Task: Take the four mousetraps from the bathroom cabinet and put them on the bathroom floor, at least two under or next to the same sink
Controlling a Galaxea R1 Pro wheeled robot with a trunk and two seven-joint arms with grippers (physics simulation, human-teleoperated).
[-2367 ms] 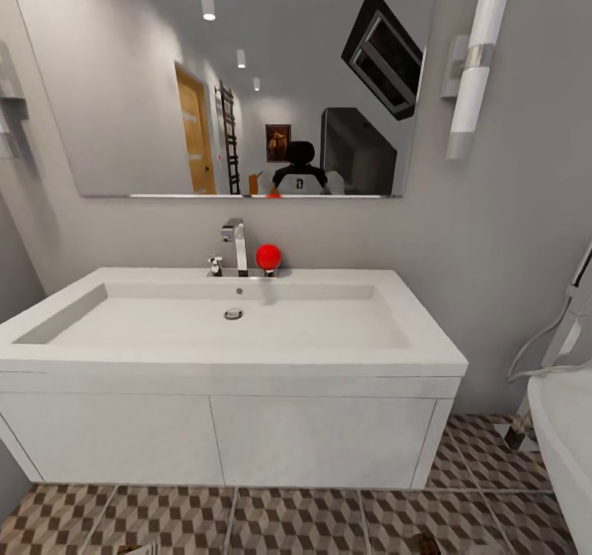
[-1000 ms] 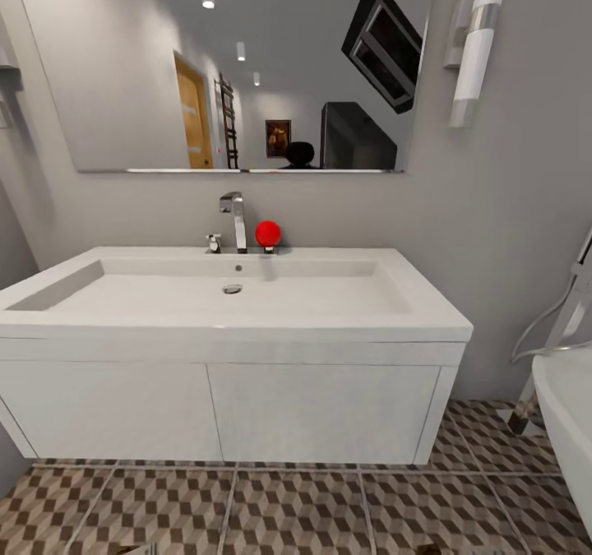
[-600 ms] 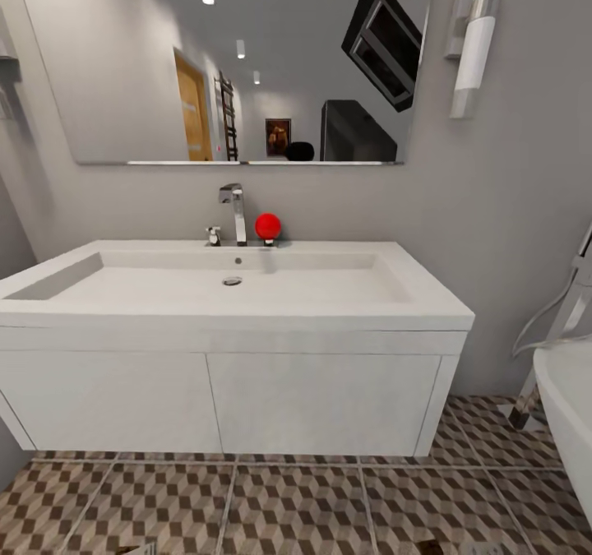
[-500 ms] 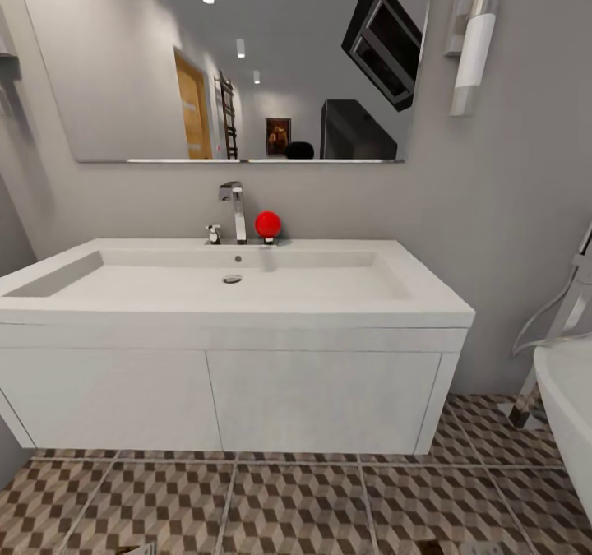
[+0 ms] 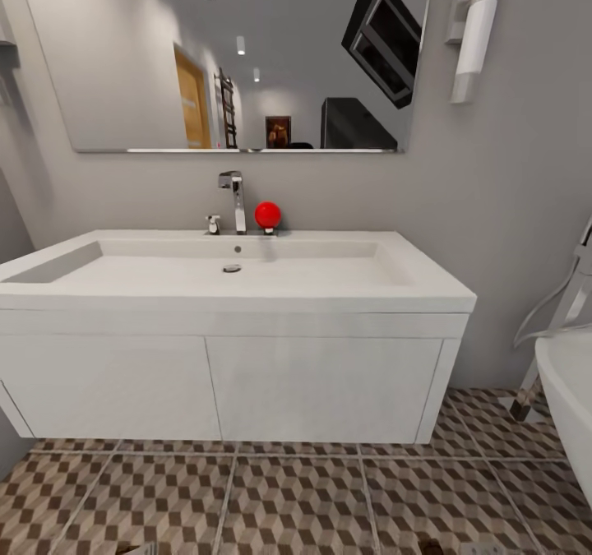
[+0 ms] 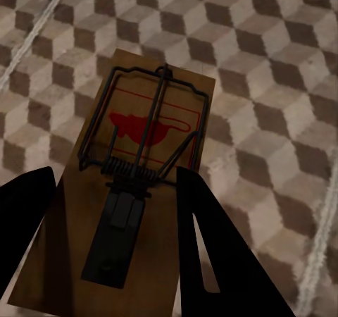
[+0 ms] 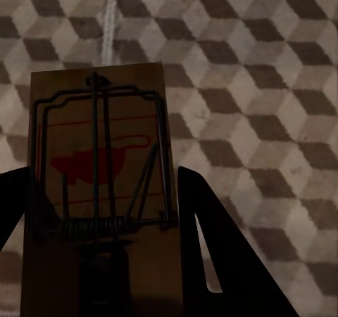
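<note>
Each of my grippers holds one mousetrap above the bathroom floor. In the left wrist view, my left gripper (image 6: 116,183) is shut on a brown wooden mousetrap (image 6: 151,127) with dark wire and a red print, over the cube-patterned tiles (image 6: 274,63). My right gripper (image 7: 102,190) is shut on a second mousetrap (image 7: 105,148) over the same tiling (image 7: 246,84). In the head view the white bathroom sink (image 5: 238,279) with its chrome faucet (image 5: 237,201) tops a white vanity (image 5: 230,382) straight ahead, and the bathroom floor (image 5: 296,497) runs in front of it. The cabinet is in view.
A red ball (image 5: 267,215) sits beside the faucet. A wide mirror (image 5: 230,53) hangs above the sink, with a wall lamp (image 5: 475,29) to its right. A white tub rim (image 5: 567,399) and its chrome pipes (image 5: 567,308) stand at the right.
The head camera has sunk lower: the sink and mirror have slid up in the picture, more floor tiles show, and my reflection has dropped out of the mirror.
</note>
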